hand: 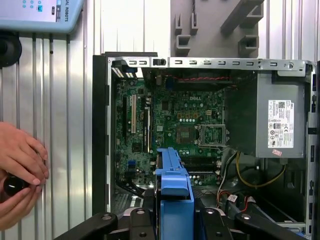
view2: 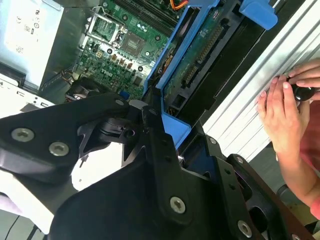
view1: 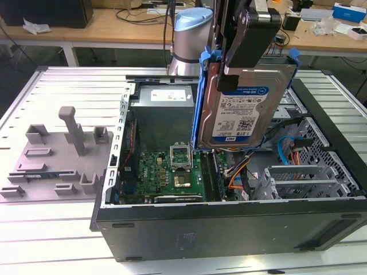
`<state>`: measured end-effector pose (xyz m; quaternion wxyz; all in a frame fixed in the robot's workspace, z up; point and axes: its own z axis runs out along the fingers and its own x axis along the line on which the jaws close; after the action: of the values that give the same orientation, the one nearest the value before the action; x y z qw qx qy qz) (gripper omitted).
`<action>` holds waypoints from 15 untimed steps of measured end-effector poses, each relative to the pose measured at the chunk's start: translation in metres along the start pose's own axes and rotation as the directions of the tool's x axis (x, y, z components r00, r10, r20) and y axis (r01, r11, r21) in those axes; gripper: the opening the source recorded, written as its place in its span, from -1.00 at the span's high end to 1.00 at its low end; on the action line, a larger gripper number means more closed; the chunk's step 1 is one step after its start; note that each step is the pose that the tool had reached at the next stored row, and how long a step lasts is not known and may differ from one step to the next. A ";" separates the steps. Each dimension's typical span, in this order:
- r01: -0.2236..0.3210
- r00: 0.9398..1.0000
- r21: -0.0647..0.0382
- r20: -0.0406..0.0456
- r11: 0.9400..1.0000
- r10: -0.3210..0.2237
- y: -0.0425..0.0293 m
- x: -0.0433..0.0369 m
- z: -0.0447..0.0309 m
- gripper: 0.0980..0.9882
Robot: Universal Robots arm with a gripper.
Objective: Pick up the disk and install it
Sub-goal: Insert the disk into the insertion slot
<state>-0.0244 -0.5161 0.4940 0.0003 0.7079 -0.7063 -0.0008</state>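
The disk (view1: 243, 109) hangs upright above the open computer case (view1: 229, 229), label side toward the exterior camera, with its blue frame around the edges. My gripper (view1: 238, 77) is shut on its upper edge, black fingers (view1: 252, 34) clamping both faces. In the second wrist view the disk's (view2: 200, 50) green circuit-board side runs away from the gripper (view2: 160, 130) toward the case interior. The first wrist view looks down along the disk's blue frame (hand: 172, 180), held in the gripper (hand: 174, 220), over the motherboard (hand: 185, 125).
A grey power supply box (view1: 163, 112) fills the case's far corner. Orange and blue cables (view1: 287, 152) and metal drive bays (view1: 298, 177) lie on the exterior view's right. A grey fixture plate (view1: 57, 149) sits outside the case. A person's hands (hand: 20, 165) hold a small black object beside the case.
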 end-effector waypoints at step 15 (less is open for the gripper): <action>0.000 1.000 0.000 0.000 1.000 0.000 -0.0439 0.0108 0.0002 0.40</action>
<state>0.0195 -0.5268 0.4938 0.0004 0.7079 -0.7064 -0.0010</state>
